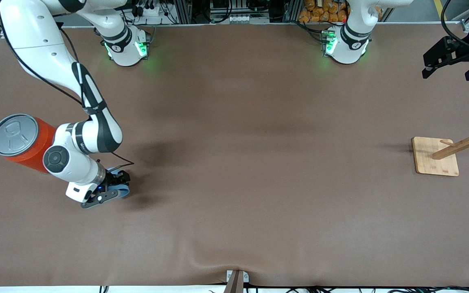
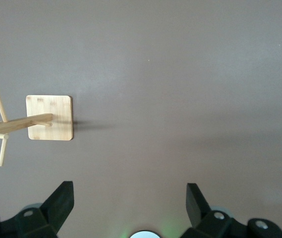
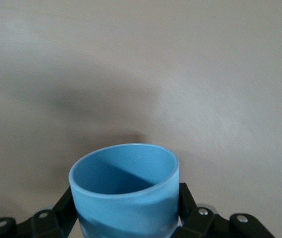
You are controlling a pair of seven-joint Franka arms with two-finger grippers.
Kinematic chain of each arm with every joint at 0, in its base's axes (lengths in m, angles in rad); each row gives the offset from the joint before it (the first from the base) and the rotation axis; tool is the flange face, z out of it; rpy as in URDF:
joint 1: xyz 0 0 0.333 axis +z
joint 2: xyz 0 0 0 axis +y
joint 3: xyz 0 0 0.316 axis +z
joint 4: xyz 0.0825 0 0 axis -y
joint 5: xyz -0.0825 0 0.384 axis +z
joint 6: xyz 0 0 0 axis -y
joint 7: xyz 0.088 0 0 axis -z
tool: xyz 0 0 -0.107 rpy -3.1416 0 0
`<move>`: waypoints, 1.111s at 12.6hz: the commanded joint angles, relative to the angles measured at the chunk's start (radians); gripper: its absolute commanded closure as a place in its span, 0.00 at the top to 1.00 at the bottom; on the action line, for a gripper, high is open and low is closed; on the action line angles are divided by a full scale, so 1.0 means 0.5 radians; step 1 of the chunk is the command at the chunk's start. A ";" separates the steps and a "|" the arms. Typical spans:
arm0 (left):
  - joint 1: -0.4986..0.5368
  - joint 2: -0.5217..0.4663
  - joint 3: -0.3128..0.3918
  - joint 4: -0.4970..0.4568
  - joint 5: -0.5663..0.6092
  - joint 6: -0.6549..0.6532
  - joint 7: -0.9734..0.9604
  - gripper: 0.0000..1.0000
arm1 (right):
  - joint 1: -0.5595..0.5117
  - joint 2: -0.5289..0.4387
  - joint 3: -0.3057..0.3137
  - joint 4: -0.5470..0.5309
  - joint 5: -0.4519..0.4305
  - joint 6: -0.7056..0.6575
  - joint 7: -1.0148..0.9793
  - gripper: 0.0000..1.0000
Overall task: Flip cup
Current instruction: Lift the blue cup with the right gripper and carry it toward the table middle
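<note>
The light-blue cup sits between the fingers of my right gripper, low over the table beside the orange can, toward the right arm's end. In the right wrist view the cup fills the space between the black fingers, with its open mouth pointing toward the wrist. I cannot tell whether it touches the table. My right gripper is shut on it. My left gripper waits open and empty, high over the left arm's end of the table; its fingers stand wide apart in the left wrist view.
A big orange can with a grey pull-tab lid stands beside the right arm's wrist. A wooden peg rack on a square base stands toward the left arm's end; it also shows in the left wrist view. Brown cloth covers the table.
</note>
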 commanded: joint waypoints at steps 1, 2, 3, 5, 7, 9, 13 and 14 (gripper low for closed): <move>0.017 -0.035 -0.003 0.009 -0.018 -0.037 0.037 1.00 | -0.003 -0.122 0.120 -0.035 0.006 -0.001 -0.326 0.33; 0.017 -0.032 -0.003 0.008 -0.018 -0.037 0.037 1.00 | 0.022 -0.134 0.178 -0.035 0.006 0.005 -0.375 0.33; 0.014 -0.029 -0.003 0.008 -0.018 -0.037 0.031 1.00 | 0.055 -0.144 0.242 -0.026 0.006 0.014 -0.400 0.33; 0.017 -0.029 -0.003 0.008 -0.018 -0.037 0.034 1.00 | 0.165 -0.162 0.344 -0.019 -0.018 0.066 -0.421 0.34; 0.017 -0.032 -0.003 0.012 -0.018 -0.037 0.037 1.00 | 0.374 -0.162 0.347 -0.016 -0.064 0.106 -0.464 0.34; 0.017 -0.032 -0.003 0.009 -0.018 -0.037 0.034 1.00 | 0.561 -0.135 0.347 0.029 -0.186 0.122 -0.471 0.34; 0.017 -0.035 0.000 0.008 -0.018 -0.037 0.037 1.00 | 0.960 0.040 0.338 0.103 -0.316 0.210 -0.443 0.37; 0.017 -0.032 0.000 0.012 -0.018 -0.037 0.037 1.00 | 1.027 0.071 0.332 0.106 -0.322 0.217 -0.443 0.37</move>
